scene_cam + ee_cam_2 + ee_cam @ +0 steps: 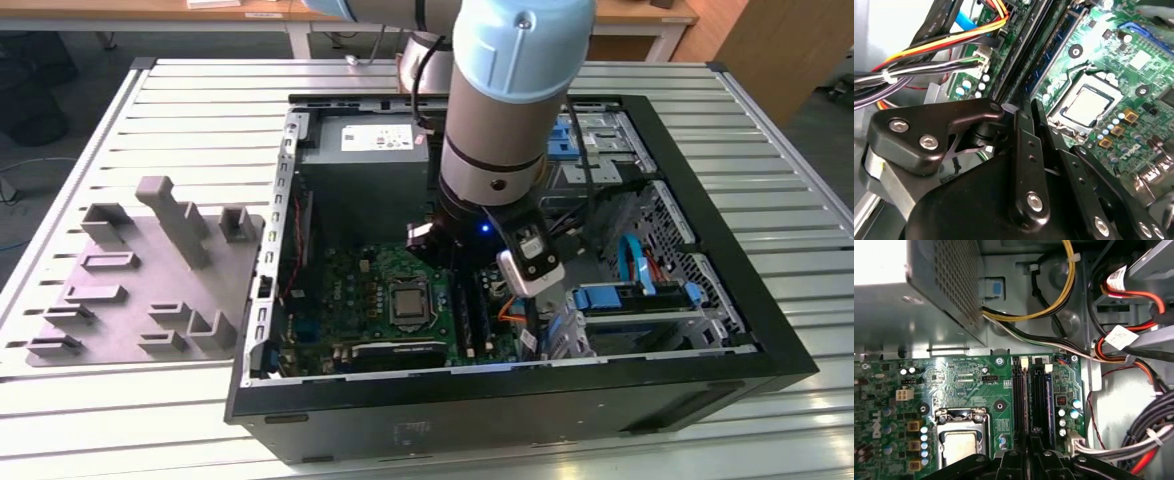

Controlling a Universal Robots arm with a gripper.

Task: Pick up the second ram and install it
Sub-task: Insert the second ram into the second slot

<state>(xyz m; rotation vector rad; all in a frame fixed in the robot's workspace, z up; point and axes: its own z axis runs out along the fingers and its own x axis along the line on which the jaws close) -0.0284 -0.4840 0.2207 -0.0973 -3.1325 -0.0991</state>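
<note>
Presently, the gripper is reaching down inside the computer case, directly over the black memory slots beside the processor socket. Its fingers are sitting close together, apparently pinching the second ram, edge-on over a slot.

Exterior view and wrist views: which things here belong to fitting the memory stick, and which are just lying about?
Job in hand: gripper, black memory slots, motherboard.
Lying about: grey fixture block, power supply, cables, processor socket.
</note>
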